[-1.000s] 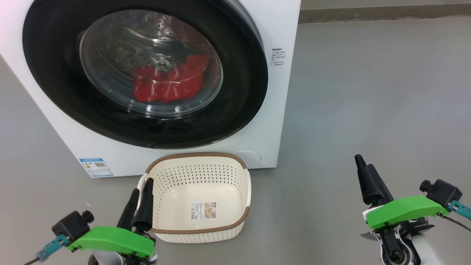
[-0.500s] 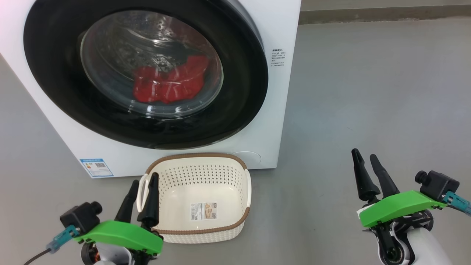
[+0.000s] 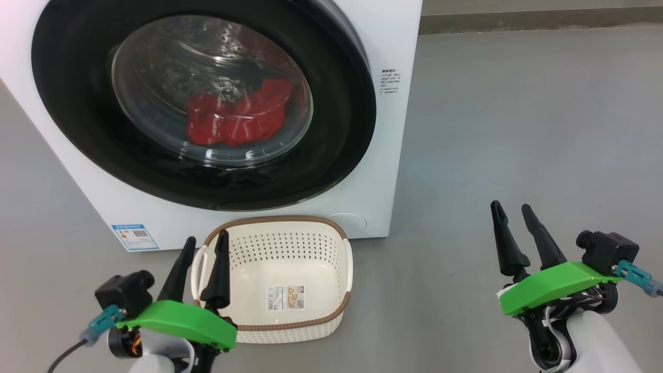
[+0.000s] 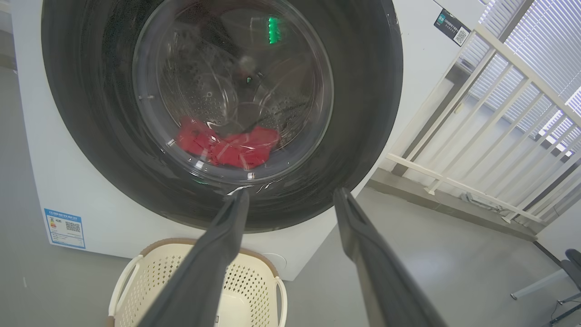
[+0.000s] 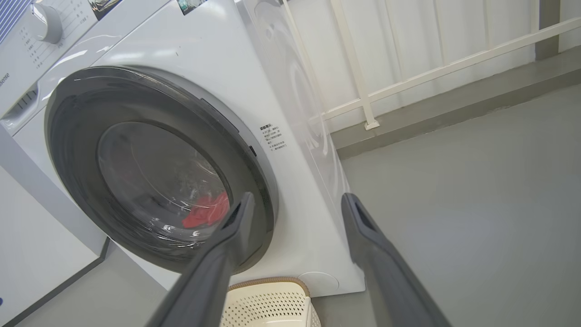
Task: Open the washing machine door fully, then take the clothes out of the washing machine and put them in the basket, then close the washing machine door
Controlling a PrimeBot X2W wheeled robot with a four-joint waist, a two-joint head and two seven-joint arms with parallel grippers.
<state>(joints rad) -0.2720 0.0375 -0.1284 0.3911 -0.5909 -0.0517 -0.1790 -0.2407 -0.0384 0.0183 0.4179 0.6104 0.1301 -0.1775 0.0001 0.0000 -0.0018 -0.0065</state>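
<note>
Nearest the head camera, the left gripper (image 3: 206,237) sits at the lower left. Its two dark fingers (image 4: 218,254) are spread apart and hold nothing. Its tips overlap the left handle of the basket (image 3: 274,219), and contact cannot be told. The right gripper (image 3: 510,206) is at the lower right over bare grey floor (image 3: 518,129), well apart from the basket. Its fingers (image 5: 372,245) are likewise spread and empty.

The basket stands upright on the floor just in front of the washing machine (image 3: 393,46), below the door. It is cream, perforated and brown-rimmed. On its bottom lies a paper sticker (image 3: 286,297) whose print is too small to read.

Low on the machine's white front, left of the basket, is a blue label (image 3: 134,237) with a QR code, and a round cap (image 3: 346,221) sits behind the basket's far right corner. The washing machine door (image 3: 342,129) lies closed against the front, a glossy black rim around clear glass. Beside its right edge is a small block of dark print (image 3: 391,83), which is illegible.

Through the glass, the clothes (image 3: 235,116) lie as a red heap at the bottom of the drum.

Higher up, the right wrist view shows a dial (image 5: 45,22) and lettering cut by the edge that reads "isense" (image 5: 4,81). The left wrist view shows a dark QR sticker (image 4: 451,28) and, beyond the machine, a white railing (image 4: 476,136).
</note>
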